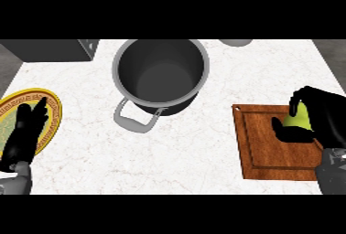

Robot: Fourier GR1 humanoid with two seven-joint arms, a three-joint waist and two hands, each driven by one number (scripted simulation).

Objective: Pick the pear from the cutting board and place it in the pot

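- Between the wooden cutting board (270, 155) at the right and the grey pot (160, 73) at the far middle lies bare marble counter (182, 155), open to pass.
- The pot's mouth is open from above.
- Its handle (133, 119) juts nearward.
- A yellow-rimmed plate (54, 107) sits far left.

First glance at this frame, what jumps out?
The big grey pot at top centre, open and with nothing in it, its handle toward the viewer. At right, the right hand is curled round the yellow-green pear over the wooden cutting board. At the left edge, the left hand rests open over a gold-rimmed plate.
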